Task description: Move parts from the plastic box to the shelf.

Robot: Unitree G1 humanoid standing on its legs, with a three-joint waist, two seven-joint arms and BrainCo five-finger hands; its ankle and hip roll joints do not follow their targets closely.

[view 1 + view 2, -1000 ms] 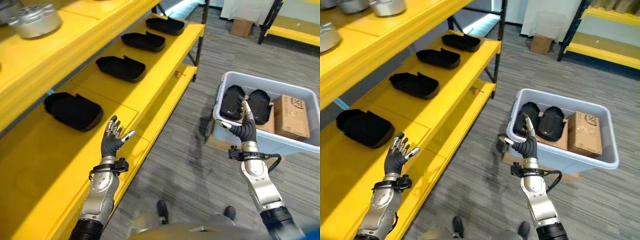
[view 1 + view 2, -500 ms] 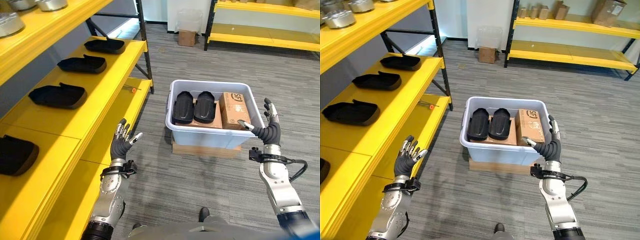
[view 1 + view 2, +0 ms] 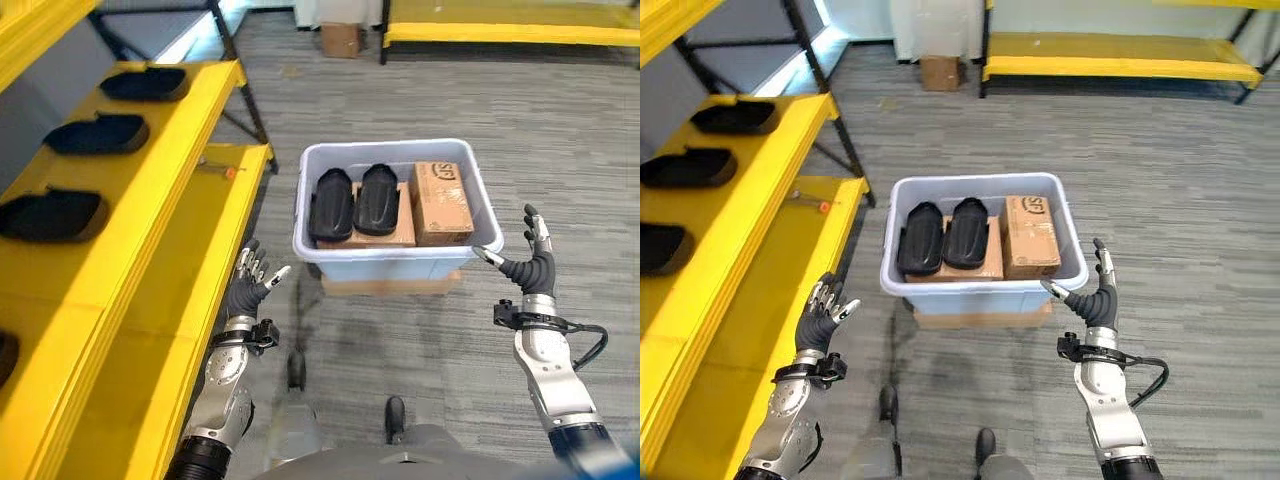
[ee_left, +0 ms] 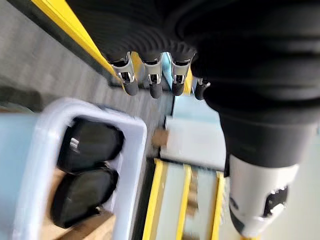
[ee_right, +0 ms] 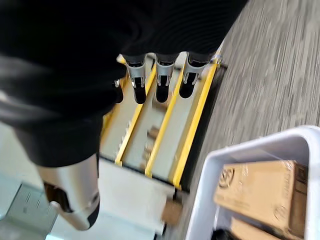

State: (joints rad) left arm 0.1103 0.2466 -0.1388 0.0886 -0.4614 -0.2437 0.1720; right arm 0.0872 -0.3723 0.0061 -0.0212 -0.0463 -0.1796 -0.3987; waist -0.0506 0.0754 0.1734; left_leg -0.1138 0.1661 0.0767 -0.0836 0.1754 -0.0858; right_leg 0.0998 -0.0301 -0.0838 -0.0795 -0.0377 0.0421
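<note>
A pale grey plastic box (image 3: 395,253) stands on the floor ahead of me, on a flat piece of cardboard (image 3: 385,286). Inside it lie two black moulded parts (image 3: 331,204) (image 3: 379,199) side by side, next to a brown carton (image 3: 441,201). My left hand (image 3: 250,290) is raised open, short of the box's near left corner and holding nothing. My right hand (image 3: 530,268) is raised open just off the near right corner, thumb towards the box. The yellow shelf (image 3: 190,180) on my left carries four more black parts (image 3: 52,214) (image 3: 95,133) (image 3: 145,83).
Grey floor surrounds the box. The shelf's lower yellow board (image 3: 215,260) reaches close to my left hand. Another yellow rack (image 3: 500,30) runs along the back, with a small carton (image 3: 340,38) on the floor near it.
The camera has swung away from the shelf, so the box now sits centred in front of me. Both hands stay open and empty, now flanking the box's near corners.
</note>
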